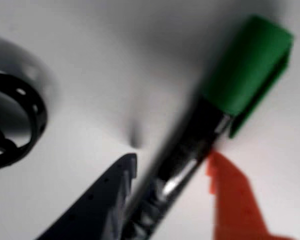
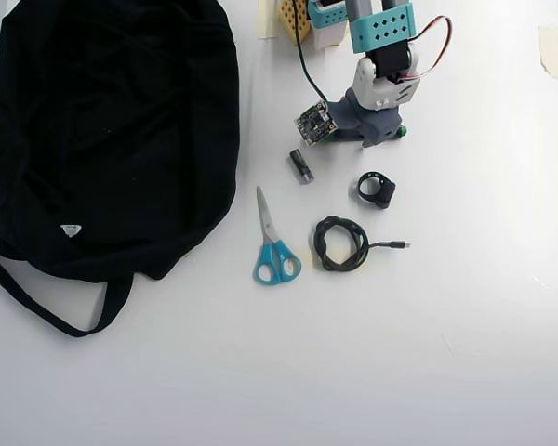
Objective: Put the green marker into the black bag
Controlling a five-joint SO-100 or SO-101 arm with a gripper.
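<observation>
With the green marker point(image 1: 200, 135) between a dark finger point(image 1: 105, 195) and an orange finger point(image 1: 235, 200), the claw point(image 1: 172, 162) is closing on the black barrel, as the wrist view shows. The marker's long axis runs diagonally in that view, from lower left to upper right, with the green cap at the upper right end, clear of both fingers. The picture is blurred, so any print on the barrel cannot be read.

In the overhead view the claw point(image 2: 377, 130) sits near the top centre of the white worktop point(image 2: 465, 325), below the arm's teal segment point(image 2: 381, 28). Only a small green tip of the marker point(image 2: 403, 132) shows at the claw's right side.

The black bag point(image 2: 102, 130) fills the upper left of the worktop, well apart from the claw, its strap point(image 2: 37, 302) looping toward the lower left. Between them lie a small battery point(image 2: 301, 166) and blue-handled scissors point(image 2: 274, 242). A black ring point(image 2: 377, 190) and a coiled cable point(image 2: 342, 243) lie below the claw. The right and lower parts of the worktop are bare.
</observation>
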